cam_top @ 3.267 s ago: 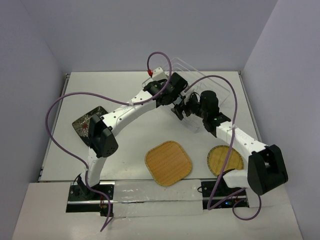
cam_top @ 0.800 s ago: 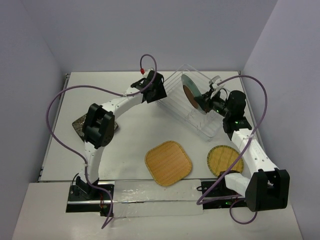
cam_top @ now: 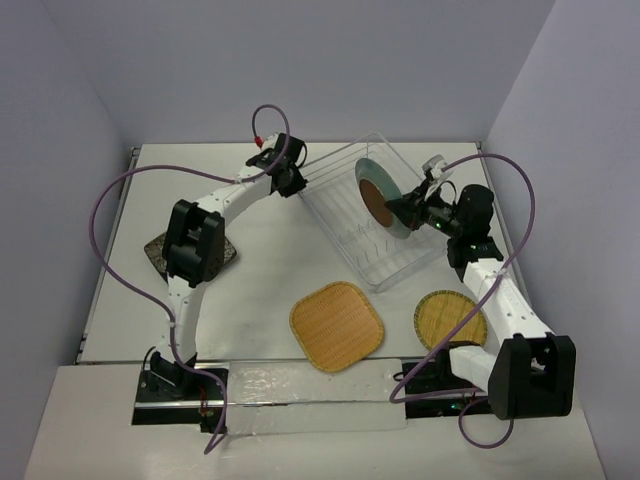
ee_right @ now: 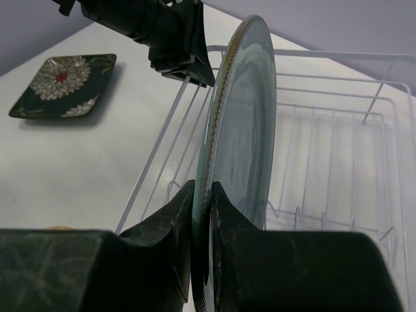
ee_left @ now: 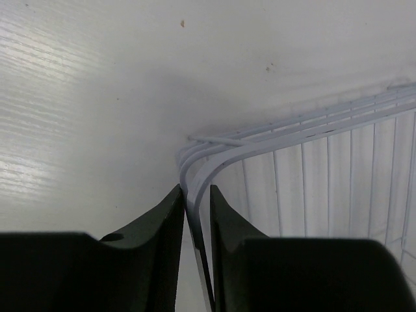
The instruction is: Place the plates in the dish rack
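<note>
We see a white table (cam_top: 260, 250) with the wire rack (cam_top: 385, 262) lying at a slant on its far right part. From the left wrist view, one rounded corner of the rack (ee_left: 312, 169) lies right at the fingers.

Of the plates, the tan square plate (cam_top: 338, 325) lies flat near the front middle. The tan round plate (cam_top: 450, 320) lies flat to its right, under the right arm. The black plate (cam_top: 158, 255) lies flat at the left, partly hidden by the left arm, well apart from the rack. The grey plate (cam_top: 378, 193) stands on edge over the far part of the rack, its face turned to the left. We cannot tell whether its lower edge sits between the tines.

The right claw (cam_top: 400, 212) is clenched on the grey plate's rim; in its own view the fingers (ee_right: 175, 214) pinch the plate (ee_right: 244, 117) from both sides. The left claw (cam_top: 295, 180) grips the rack's corner wire, which runs between its fingers (ee_left: 166, 221).
</note>
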